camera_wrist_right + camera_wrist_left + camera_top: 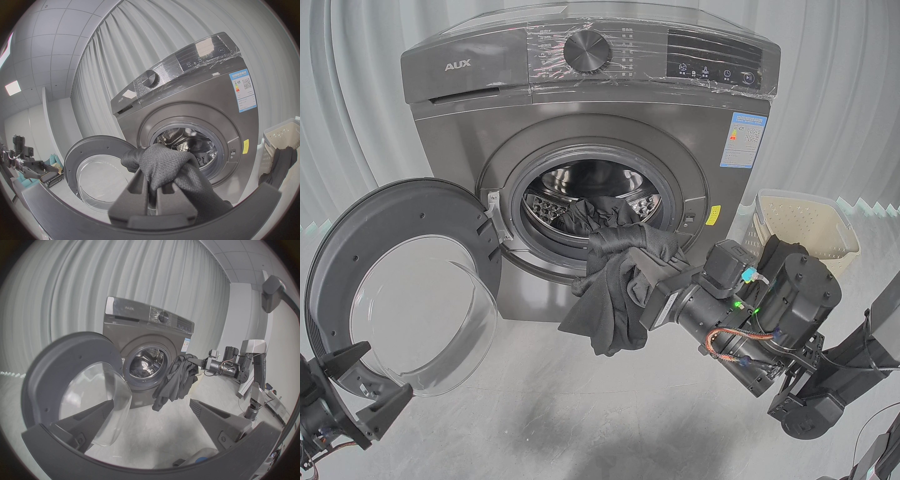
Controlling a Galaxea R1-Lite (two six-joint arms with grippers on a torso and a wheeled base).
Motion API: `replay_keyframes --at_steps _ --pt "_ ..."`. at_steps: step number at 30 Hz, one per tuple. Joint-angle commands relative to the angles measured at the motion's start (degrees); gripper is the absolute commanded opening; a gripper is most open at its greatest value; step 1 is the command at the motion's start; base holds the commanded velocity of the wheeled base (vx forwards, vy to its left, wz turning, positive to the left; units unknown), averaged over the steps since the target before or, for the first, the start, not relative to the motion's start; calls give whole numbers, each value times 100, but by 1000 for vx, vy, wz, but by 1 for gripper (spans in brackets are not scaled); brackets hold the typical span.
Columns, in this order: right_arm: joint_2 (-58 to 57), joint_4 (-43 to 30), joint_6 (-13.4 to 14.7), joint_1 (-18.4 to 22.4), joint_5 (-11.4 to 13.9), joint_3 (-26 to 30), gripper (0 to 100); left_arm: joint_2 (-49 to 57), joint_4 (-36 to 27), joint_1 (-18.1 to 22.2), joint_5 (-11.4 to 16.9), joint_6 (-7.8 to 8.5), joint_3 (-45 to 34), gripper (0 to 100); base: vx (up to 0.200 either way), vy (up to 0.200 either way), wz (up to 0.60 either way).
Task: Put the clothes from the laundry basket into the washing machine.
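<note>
Before the open drum of the washing machine point(487, 131), black garment point(615, 294) clamped in closed right gripper point(152, 195), hanging loose, more dark cloth point(594, 215) inside drum, laundry basket point(806, 219) beside machine's right, dark cloth on rim, left gripper point(384, 369) spread wide, empty, near swung-out door point(381, 212).

A pale pleated curtain point(831, 125) hangs from ceiling to floor across the back of the room, meeting a smooth, mottled grey floor point(581, 412) with a soft sheen. Overhead, a grid of white ceiling tiles point(53, 31) carries one lit square light panel point(13, 88), and a plain white wall point(239, 318) stands at the curtain's end.
</note>
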State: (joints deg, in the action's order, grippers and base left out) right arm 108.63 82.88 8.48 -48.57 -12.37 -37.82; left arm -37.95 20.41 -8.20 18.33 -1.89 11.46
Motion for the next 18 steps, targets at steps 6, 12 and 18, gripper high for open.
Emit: replay_keyframes --at_steps 6,12,18 --pt "9 -115 4 -21 24 -288 0 -3034 1826 -744 179 -13 -12 100 0 0 0" --pt "35 -115 4 -21 24 -349 0 -3834 2389 -973 188 4 32 100 0 0 0" --pt "53 -79 4 -56 24 -349 0 -4467 2503 -1087 425 13 331 100 0 0 0"
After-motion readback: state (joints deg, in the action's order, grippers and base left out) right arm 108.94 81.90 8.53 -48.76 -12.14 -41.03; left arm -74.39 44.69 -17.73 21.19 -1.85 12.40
